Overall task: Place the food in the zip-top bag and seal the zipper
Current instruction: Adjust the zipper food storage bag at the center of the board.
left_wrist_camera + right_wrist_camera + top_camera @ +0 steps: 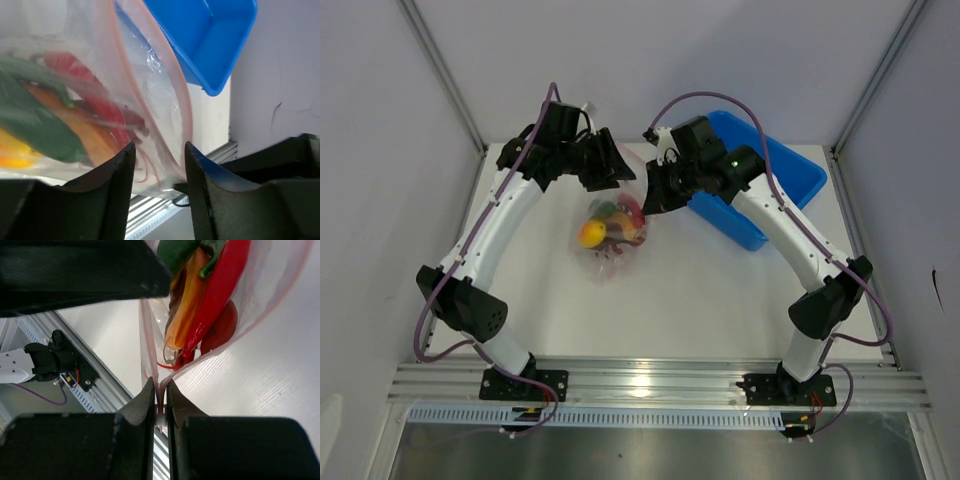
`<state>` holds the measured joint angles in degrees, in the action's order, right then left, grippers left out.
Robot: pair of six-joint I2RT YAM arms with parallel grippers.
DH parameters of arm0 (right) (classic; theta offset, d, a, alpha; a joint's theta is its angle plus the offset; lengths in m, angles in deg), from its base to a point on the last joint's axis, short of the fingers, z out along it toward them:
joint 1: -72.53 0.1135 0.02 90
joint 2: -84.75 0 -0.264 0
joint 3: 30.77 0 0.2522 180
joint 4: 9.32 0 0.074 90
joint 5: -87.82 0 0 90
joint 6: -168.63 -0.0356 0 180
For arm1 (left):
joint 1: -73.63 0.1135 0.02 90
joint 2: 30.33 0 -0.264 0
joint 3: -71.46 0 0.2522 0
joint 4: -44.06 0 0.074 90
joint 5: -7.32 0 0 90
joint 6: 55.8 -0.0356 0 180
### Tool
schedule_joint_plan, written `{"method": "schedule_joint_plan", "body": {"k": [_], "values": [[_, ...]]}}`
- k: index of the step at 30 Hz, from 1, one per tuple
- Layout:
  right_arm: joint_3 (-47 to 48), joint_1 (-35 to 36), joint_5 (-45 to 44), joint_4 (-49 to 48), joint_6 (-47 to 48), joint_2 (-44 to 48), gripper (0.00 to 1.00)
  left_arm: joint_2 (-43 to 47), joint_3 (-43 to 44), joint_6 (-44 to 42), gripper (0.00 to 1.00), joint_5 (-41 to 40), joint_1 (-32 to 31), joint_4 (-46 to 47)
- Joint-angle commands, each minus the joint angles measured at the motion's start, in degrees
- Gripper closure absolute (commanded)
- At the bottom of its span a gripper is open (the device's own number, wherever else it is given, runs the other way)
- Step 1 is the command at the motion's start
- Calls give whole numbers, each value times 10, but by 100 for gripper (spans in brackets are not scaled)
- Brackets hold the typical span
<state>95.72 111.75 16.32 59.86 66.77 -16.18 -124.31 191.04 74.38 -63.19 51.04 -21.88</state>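
**A:** Left of frame, our left hand [160, 150] stands released. Its jaws are apart, and the pink zipper [181, 95] of the zip-top bag [605, 262] runs through the gap. What do we fear here?

**B:** We judge that the strip could slide out of that open gap, leaving part of the seam unpressed. The bag sits mid-counter [700, 290] between our two hands, with the food [610, 222] bunched inside. That weight could drag on the mouth.

**A:** And on the right?

**B:** Our right hand [160, 387] is clenched on the zipper's end. The red chili [220, 295] hangs close to the seam, so if it shifts into the track, we think the seal fails there. A hard pull could also tear the strip out of the pinch.

**A:** What can we not make out?

**B:** From above, both wrists cover the bag's mouth, so we cannot tell how much of the zipper is closed. The food is blurred in the left wrist view. At far right, our arm hides part of the blue bin [775, 175].
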Motion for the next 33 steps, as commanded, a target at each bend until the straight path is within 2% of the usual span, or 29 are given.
{"method": "schedule_joint_plan", "body": {"k": [1,3,5,10,15,20,22,26,33], "values": [[78,2,32,63,40,-19,100,-1,43,-67,44,4,9,-11],[112,2,41,98,47,-23,100,13,47,-105,39,-16,9,-4],[102,-1,52,93,44,-5,100,27,43,-145,34,-28,10,11],[54,-6,110,107,56,29,100,102,-4,-227,31,-31,11,91],[14,-6,149,120,64,61,100,167,-104,-307,32,87,12,223],[-1,-5,147,118,45,99,100,160,-91,-312,32,215,12,235],[1,-5,142,117,42,117,100,155,-78,-308,32,233,12,230],[2,-24,107,86,32,139,100,172,-95,-263,31,213,12,250],[11,-56,120,90,71,118,100,192,-163,-241,29,338,11,351]]}}
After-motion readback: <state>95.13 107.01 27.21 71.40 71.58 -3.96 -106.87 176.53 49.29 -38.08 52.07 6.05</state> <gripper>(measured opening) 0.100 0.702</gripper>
